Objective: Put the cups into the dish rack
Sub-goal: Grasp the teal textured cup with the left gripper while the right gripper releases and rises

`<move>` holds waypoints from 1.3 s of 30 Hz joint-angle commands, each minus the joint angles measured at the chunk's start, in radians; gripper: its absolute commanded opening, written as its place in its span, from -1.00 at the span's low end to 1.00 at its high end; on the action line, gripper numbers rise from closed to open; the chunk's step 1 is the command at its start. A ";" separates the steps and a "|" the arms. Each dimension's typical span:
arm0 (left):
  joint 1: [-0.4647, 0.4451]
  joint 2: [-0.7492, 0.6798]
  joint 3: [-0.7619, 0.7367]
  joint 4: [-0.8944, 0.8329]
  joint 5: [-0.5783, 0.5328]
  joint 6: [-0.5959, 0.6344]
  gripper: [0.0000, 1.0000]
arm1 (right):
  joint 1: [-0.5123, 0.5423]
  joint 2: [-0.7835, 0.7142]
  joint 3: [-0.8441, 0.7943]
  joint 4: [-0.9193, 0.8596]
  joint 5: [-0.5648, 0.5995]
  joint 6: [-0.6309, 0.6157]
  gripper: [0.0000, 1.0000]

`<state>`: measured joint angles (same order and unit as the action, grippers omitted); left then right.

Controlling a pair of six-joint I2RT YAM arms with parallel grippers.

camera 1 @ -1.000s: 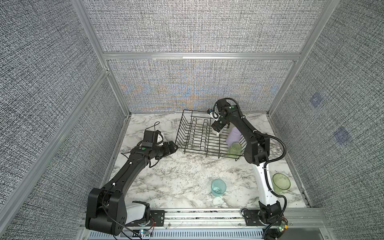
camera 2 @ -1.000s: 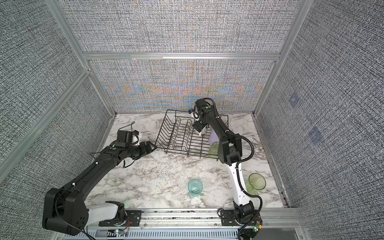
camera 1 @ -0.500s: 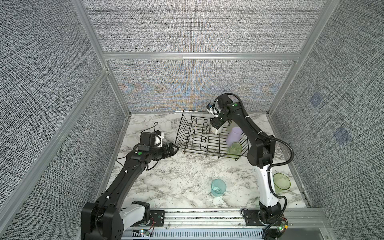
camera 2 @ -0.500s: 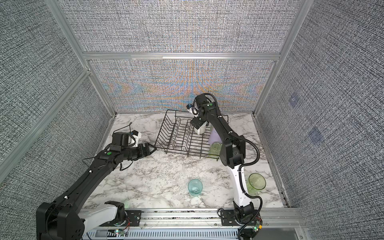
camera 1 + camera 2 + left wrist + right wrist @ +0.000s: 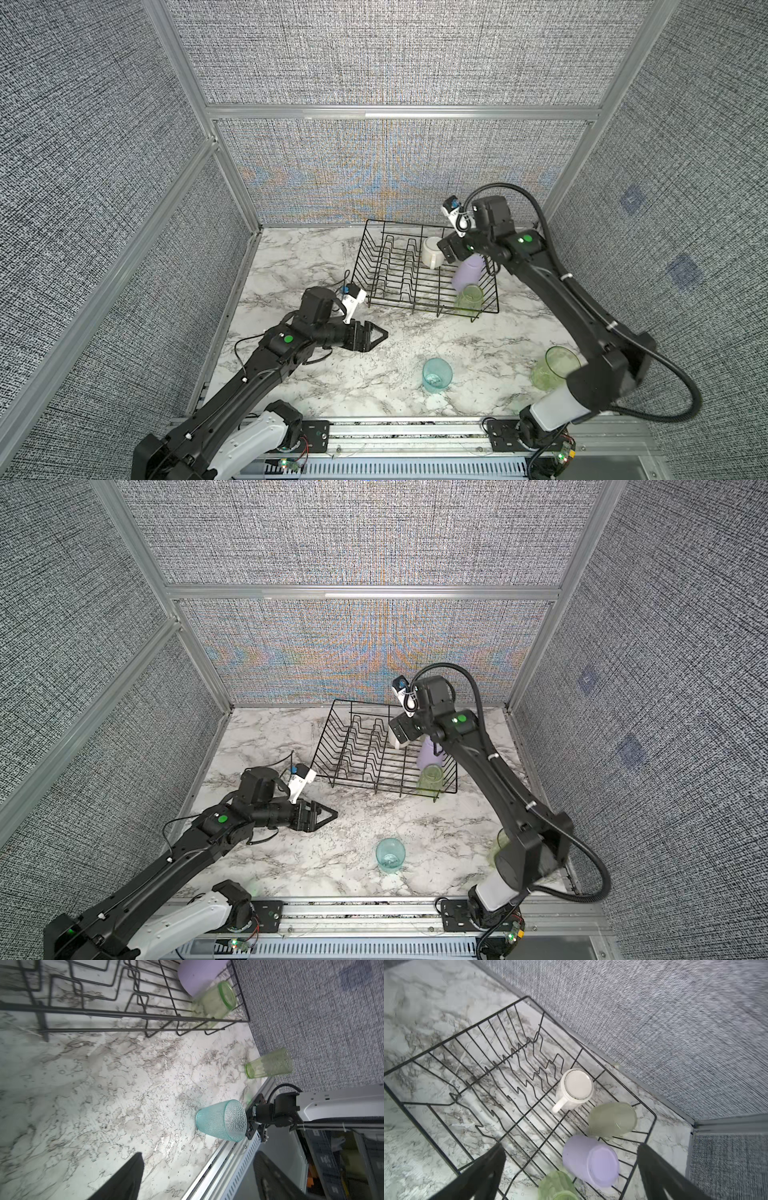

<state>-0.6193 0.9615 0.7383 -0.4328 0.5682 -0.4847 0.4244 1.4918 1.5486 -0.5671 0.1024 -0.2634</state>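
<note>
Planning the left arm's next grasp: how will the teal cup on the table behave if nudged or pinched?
The teal cup stands on its narrower base, rim wider, so a high push would likely tip it. Translucent walls suggest light plastic that may slide. Its dimpled surface in the left wrist view probably helps grip.

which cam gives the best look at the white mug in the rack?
Right wrist: the white mug sits unobstructed in the dish rack, base up, handle showing. In both top views the mug is small and partly hidden. Left wrist misses it.
</note>
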 commanded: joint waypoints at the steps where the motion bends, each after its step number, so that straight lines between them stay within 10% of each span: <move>1: -0.108 0.047 0.025 0.056 -0.083 0.002 0.67 | -0.005 -0.193 -0.215 0.352 0.108 0.110 0.98; 8: -0.369 0.277 0.168 -0.021 -0.240 0.089 0.67 | -0.044 -0.541 -0.503 0.414 0.085 0.140 0.98; 21: -0.519 0.631 0.342 -0.056 -0.408 0.068 0.71 | -0.059 -0.780 -0.670 0.242 0.159 0.183 0.98; 27: -0.550 0.729 0.401 -0.097 -0.458 0.066 0.36 | -0.061 -0.823 -0.692 0.207 0.169 0.186 0.98; 39: -0.563 0.752 0.450 -0.163 -0.521 0.098 -1.00 | -0.061 -0.843 -0.726 0.189 0.156 0.237 0.98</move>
<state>-1.1831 1.7317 1.1763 -0.5697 0.0776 -0.4080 0.3622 0.6521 0.8238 -0.3695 0.2634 -0.0608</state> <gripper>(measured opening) 0.065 0.990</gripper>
